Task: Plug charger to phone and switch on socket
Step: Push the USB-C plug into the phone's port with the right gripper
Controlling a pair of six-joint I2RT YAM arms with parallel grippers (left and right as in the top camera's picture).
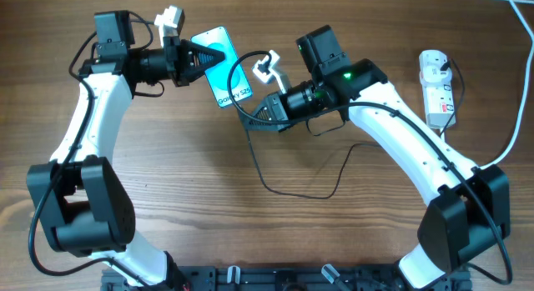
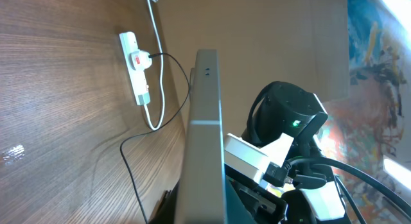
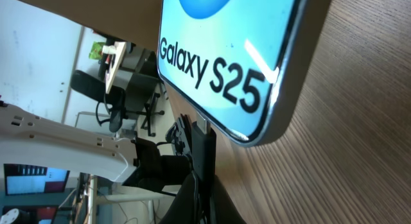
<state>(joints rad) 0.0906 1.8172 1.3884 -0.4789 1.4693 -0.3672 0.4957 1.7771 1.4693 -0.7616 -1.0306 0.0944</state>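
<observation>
My left gripper (image 1: pixel 198 59) is shut on the phone (image 1: pixel 222 67) and holds it tilted above the table, its turquoise screen facing up. In the left wrist view the phone (image 2: pixel 204 121) shows edge-on. My right gripper (image 1: pixel 265 107) is shut on the charger's dark connector (image 3: pixel 204 144), whose tip meets the bottom edge of the phone (image 3: pixel 218 51) marked "Galaxy S25". I cannot tell how deep it sits. The black charger cable (image 1: pixel 275 189) loops over the table. The white socket (image 1: pixel 437 87) lies at the far right, away from both grippers, and also shows in the left wrist view (image 2: pixel 136 70).
A white plug with the black cable (image 1: pixel 521 116) sits in the socket, and a thicker white cable runs off along the right edge. The black cable (image 2: pixel 131 172) trails across the wood between the arms.
</observation>
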